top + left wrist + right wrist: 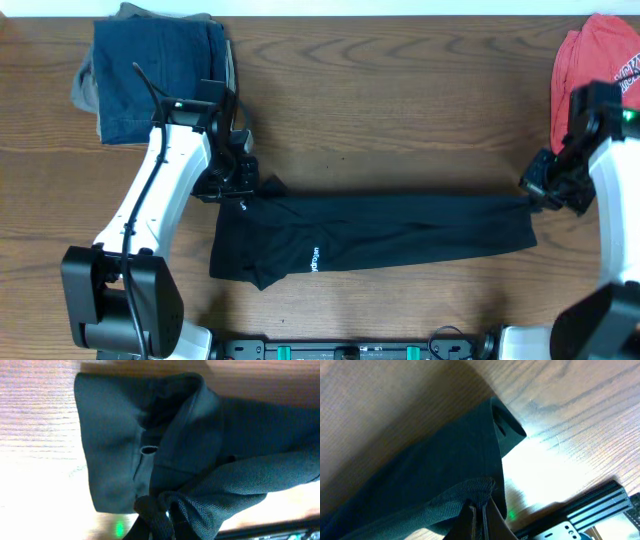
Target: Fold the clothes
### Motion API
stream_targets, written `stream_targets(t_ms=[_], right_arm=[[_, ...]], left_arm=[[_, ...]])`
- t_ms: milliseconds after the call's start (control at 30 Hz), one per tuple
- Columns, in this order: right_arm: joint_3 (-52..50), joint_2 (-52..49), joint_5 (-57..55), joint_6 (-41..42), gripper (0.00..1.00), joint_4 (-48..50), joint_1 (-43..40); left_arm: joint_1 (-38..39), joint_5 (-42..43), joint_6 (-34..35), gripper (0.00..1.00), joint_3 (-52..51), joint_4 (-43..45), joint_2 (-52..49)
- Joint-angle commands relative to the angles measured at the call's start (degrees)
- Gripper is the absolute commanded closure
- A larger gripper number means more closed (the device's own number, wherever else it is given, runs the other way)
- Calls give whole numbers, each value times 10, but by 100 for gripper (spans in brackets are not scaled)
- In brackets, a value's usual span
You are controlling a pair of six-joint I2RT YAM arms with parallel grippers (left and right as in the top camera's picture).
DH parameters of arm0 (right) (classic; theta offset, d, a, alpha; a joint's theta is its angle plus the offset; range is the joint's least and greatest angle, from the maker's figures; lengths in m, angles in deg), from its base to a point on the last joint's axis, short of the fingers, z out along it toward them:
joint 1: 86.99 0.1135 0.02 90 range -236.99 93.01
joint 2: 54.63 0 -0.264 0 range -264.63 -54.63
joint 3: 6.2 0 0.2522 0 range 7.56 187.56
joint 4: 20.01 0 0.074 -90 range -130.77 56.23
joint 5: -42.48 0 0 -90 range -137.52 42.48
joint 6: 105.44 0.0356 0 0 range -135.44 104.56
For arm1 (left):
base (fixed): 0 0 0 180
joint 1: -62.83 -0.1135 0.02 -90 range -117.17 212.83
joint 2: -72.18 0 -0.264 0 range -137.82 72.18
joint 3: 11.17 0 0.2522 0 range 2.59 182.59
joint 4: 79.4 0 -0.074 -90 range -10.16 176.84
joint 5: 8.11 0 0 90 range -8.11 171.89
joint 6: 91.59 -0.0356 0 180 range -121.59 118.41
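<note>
The black garment (390, 232) lies stretched left to right across the table's middle, folded lengthwise, with a small white text mark (312, 259) near its left part. My left gripper (243, 183) is shut on its upper left corner, and the left wrist view shows bunched mesh fabric (200, 505) between the fingers (159, 519). My right gripper (532, 192) is shut on the garment's right end, and the right wrist view shows the fabric edge (470, 491) pinched between the fingertips (476, 508).
A folded dark-blue denim and grey pile (150, 65) lies at the back left, just behind my left arm. A coral-red shirt (595, 60) with lettering lies at the back right. The wooden table (400, 110) lies between them.
</note>
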Motion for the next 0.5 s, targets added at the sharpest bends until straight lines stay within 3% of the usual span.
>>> stream_targets(t_ms=[0,467], right_arm=[[-35,15,-16,23,99,12,-19],[-76,14,5,27,99,45,-73]], left_arm=[[-5,-21,23,94,-24,3,2],[-5,18,39,93,-141,13,2]])
